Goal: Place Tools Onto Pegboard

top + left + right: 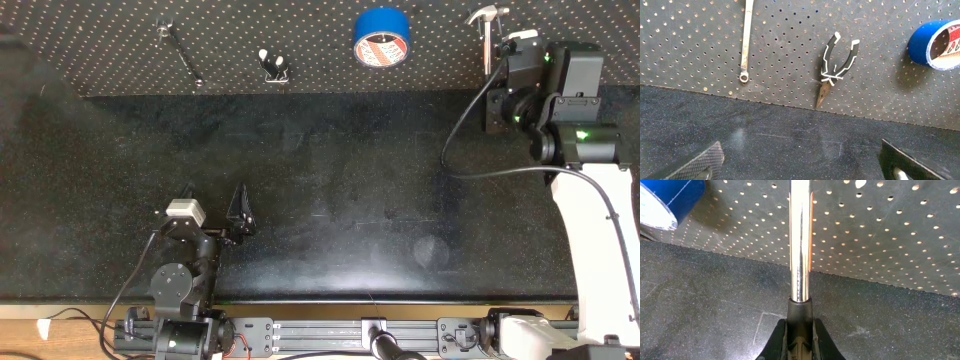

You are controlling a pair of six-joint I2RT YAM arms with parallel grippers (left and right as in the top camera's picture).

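The hammer (800,240) is clamped by the right end effector (800,332). Its shaft is held upright before the pegboard (890,235).

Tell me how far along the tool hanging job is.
Nearly finished. Done: the wrench, pliers and blue tape roll hang on the pegboard. In hand: the right gripper is shut on the hammer by its black grip, holding it upright against the board; whether its head is hooked I cannot tell. Left: releasing the hammer. The left gripper sits open and empty over the mat.
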